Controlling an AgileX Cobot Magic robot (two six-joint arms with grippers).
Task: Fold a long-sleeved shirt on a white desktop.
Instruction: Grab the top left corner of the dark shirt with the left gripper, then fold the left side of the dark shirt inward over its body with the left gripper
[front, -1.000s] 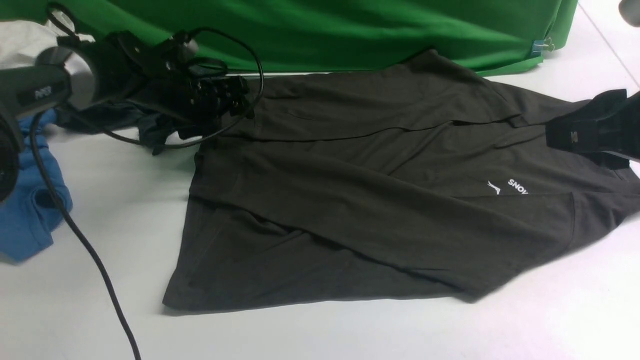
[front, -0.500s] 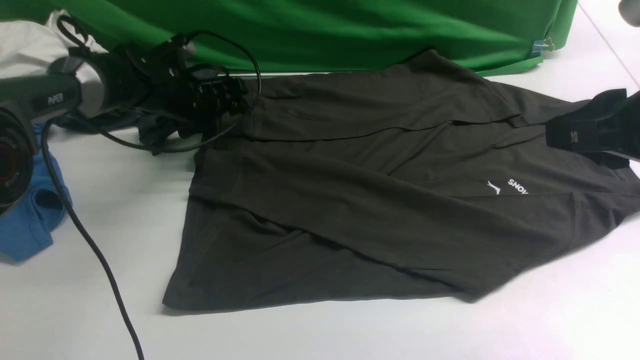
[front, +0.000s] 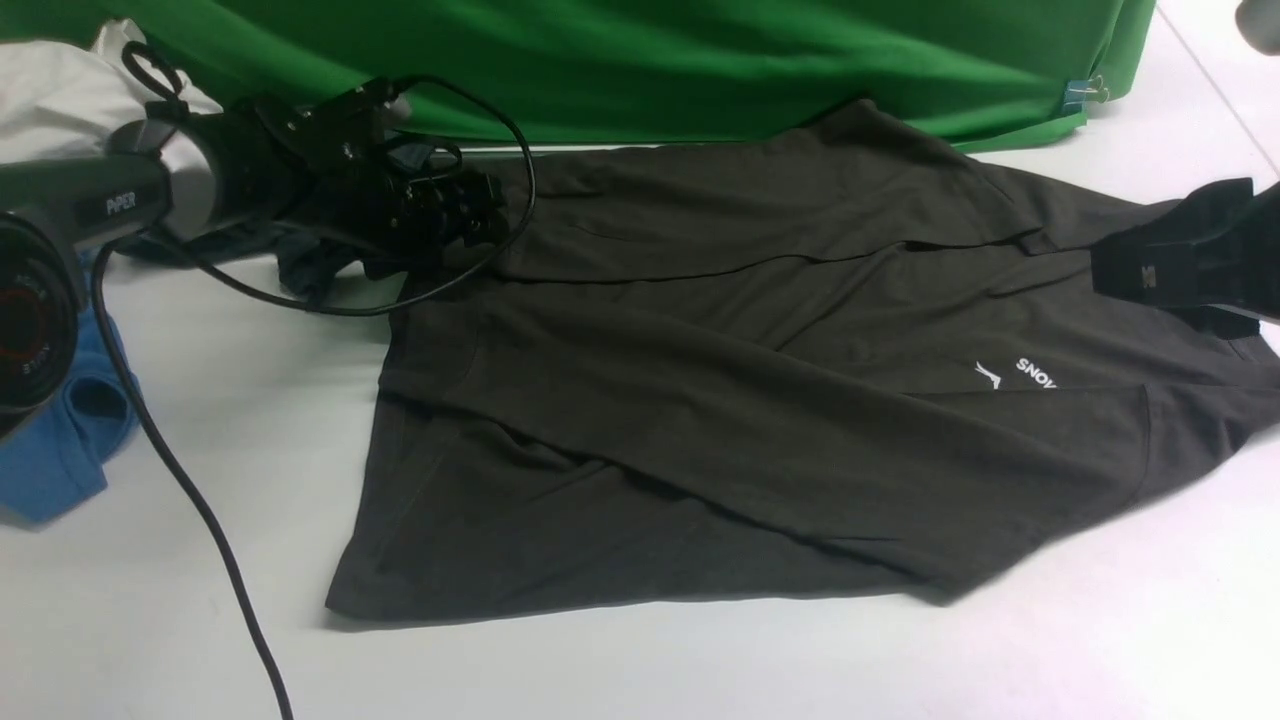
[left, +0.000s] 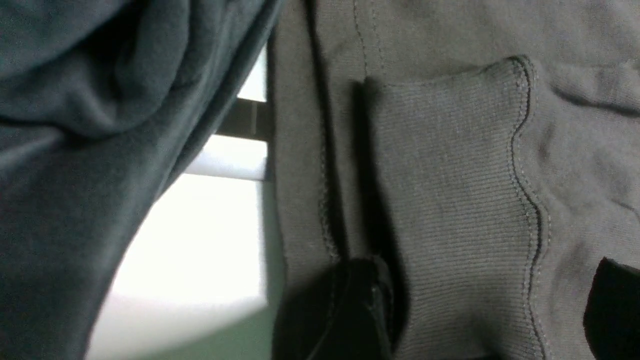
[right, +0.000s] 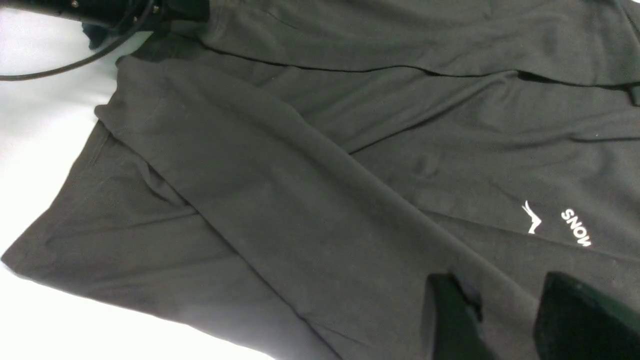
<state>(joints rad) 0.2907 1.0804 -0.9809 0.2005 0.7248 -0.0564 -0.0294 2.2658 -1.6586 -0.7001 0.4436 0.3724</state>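
Observation:
The long-sleeved shirt (front: 760, 400), dark brown-grey with a white logo and lettering (front: 1035, 372), lies flat on the white desktop (front: 250, 400) with both sleeves laid across its body. My left gripper (front: 470, 215) sits low at the shirt's far left corner. In the left wrist view its jaws (left: 480, 305) stand wide apart, open, with a ribbed cuff (left: 450, 190) lying flat between the two fingers. My right gripper (front: 1130, 270) hovers over the shirt's right end, near the neck. Its dark fingers (right: 445, 320) are apart, open, with only shirt fabric (right: 300, 200) beneath.
A green cloth (front: 700, 60) hangs along the back. A black-teal garment (front: 310, 265) lies bunched under the left arm, a blue garment (front: 60, 440) at the left edge, a white cloth (front: 60, 90) behind. A black cable (front: 200, 520) trails forward. A grey slot (left: 245, 120) shows beside the shirt's hem.
My left arm has shifted a little toward the shirt, and its gripper has sunk slightly onto the far left corner. The right gripper and the shirt have stayed put.

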